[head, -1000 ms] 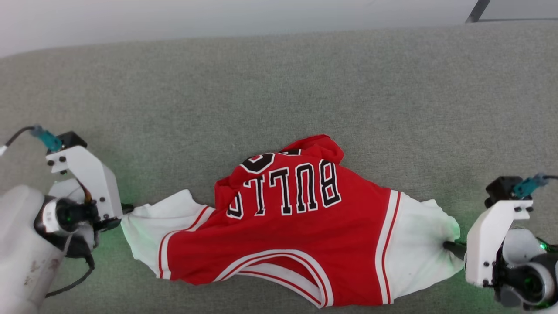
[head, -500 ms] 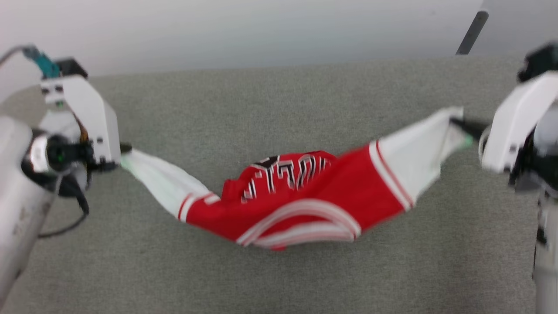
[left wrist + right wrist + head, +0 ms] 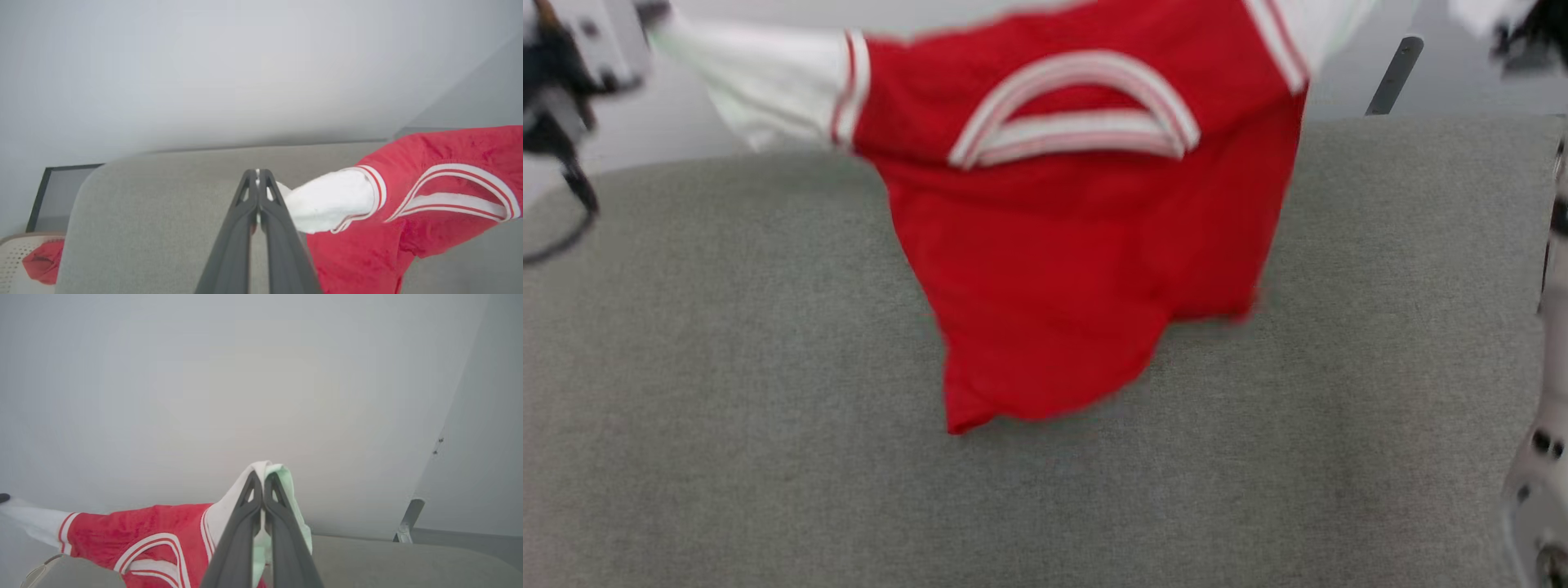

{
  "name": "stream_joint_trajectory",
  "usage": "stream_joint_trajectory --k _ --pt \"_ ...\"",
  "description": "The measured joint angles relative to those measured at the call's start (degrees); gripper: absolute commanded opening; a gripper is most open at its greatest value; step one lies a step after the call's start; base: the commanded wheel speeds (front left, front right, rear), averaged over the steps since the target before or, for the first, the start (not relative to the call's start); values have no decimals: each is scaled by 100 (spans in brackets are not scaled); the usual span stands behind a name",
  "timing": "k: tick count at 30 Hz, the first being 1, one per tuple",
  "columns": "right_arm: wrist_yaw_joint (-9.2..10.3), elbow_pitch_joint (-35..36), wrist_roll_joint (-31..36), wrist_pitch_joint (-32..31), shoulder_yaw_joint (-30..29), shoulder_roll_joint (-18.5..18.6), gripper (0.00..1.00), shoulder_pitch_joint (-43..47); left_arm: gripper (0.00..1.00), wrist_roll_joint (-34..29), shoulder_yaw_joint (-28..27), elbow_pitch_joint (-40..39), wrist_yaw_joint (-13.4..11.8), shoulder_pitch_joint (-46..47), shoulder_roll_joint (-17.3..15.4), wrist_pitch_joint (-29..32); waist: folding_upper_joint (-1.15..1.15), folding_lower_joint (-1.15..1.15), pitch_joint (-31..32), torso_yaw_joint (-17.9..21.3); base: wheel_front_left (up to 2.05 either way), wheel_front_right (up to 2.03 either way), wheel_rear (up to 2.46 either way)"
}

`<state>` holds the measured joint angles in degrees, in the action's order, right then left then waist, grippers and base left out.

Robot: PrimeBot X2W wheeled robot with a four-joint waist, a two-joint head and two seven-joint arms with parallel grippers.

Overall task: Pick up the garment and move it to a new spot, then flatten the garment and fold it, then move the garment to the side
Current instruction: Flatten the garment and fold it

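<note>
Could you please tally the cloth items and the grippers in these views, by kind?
Red jersey shirt with white sleeves: 1
Small plain red cloth: 1
Grippers with dark fingers, left gripper and right gripper: 2
Total: 4

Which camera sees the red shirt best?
Head view: almost the whole red jersey shirt with white sleeves hangs spread. Left wrist view shows one sleeve and the collar; right wrist view, the other sleeve.

Red jersey (image 3: 1078,269) of soft, matt knitted cloth, slightly fuzzy up close. Grey work surface (image 3: 768,408) of coarse, matt woven fabric. Left gripper (image 3: 258,175) and right gripper (image 3: 258,475) have fingers of smooth, dull dark plastic.
</note>
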<state>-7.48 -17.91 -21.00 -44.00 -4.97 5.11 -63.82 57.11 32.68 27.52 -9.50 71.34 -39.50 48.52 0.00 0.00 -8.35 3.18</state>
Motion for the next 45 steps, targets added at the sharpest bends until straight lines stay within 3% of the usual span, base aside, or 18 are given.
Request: stream_joint_trajectory --k 6,13,18,29,34,39,45 --pt "0 -876 105 1039 213 102 0 -920 0 -302 -11 304 193 668 153 -472 0 0 -35 -38 0 0 0" --pt "0 -1774 188 1569 368 230 0 -1788 0 -543 -52 688 337 1368 341 -1003 0 0 -248 -67 0 0 0" --pt "0 -2050 360 2181 492 407 0 -2375 0 -788 -71 834 445 1910 463 -1538 0 0 -599 -91 0 0 0" --pt "0 -2739 1427 4666 666 876 0 -3549 0 -1233 -163 1401 670 3334 1157 -3174 0 0 -1859 -206 0 0 0" --pt "0 -3222 2085 5501 609 977 0 -3858 0 -1228 -276 1802 869 3784 1475 -3851 0 0 -2436 -330 0 0 0" --pt "0 -3621 2501 5787 407 1016 0 -4001 0 -1158 -344 2240 1127 3883 1658 -4381 0 0 -2916 -519 0 0 0" --pt "0 -3990 2558 5865 238 803 0 -4004 0 -1088 -308 2786 1351 3827 1734 -4493 0 0 -3311 -776 0 0 0"
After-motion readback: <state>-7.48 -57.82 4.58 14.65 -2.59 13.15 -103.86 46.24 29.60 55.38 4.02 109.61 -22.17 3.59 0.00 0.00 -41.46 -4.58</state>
